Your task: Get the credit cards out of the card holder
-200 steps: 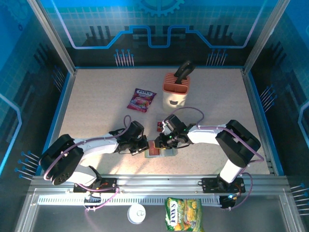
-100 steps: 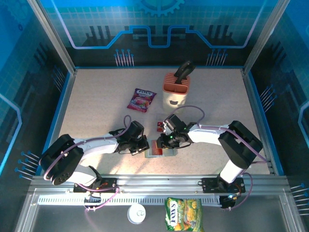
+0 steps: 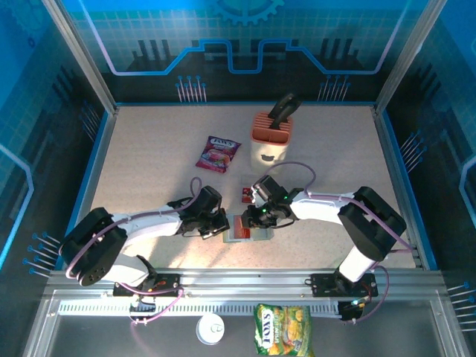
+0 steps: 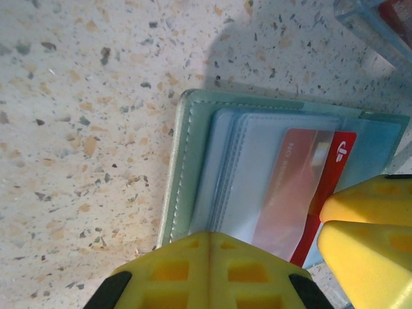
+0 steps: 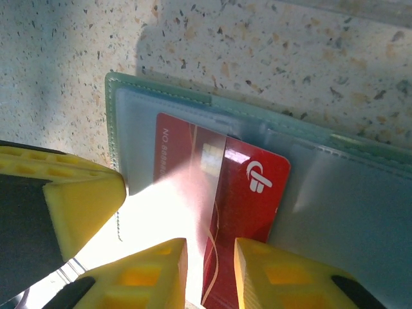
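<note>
Near the card holder (image 3: 249,232): snack packet (image 3: 218,154), peach block (image 3: 271,139); left fingers together, right fingers on red card (image 5: 241,193).

You have two white arms with black joint housings, left arm (image 3: 149,223) and right arm (image 3: 335,204), each trailed by a looping purple cable. Black base plates bolt both to a slotted aluminium rail (image 3: 223,286). The fingers (image 5: 154,270) are yellow moulded blocks with square recesses.

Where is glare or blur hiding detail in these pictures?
Right wrist: white glare washes out the lower left of the red card; the yellow fingers are fairly sharp. Left wrist: a pale sheen crosses the card under its sleeve. Top view: sharp, no glare.
</note>
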`<state>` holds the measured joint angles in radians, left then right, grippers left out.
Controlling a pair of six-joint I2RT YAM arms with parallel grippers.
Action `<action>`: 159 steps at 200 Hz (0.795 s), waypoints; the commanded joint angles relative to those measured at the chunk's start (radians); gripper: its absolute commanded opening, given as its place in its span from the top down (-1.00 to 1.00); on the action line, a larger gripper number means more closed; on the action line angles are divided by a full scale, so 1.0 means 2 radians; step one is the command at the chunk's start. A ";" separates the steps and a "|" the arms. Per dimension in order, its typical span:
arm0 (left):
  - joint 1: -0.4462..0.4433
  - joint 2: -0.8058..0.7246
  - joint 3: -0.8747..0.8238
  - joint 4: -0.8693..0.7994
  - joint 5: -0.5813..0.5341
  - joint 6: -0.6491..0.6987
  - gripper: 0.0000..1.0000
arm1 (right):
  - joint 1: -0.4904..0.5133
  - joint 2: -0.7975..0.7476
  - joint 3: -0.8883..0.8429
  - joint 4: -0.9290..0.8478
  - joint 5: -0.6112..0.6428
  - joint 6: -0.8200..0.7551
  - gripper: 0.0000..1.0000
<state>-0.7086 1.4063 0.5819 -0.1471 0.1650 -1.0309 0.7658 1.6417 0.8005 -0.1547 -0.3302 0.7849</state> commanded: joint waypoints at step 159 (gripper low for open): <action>-0.010 0.045 0.040 -0.003 0.027 0.026 1.00 | -0.004 -0.037 -0.007 -0.014 0.001 0.003 0.48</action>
<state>-0.7231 1.4639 0.6445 -0.1513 0.1993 -1.0100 0.7647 1.6047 0.7994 -0.1429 -0.3462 0.7956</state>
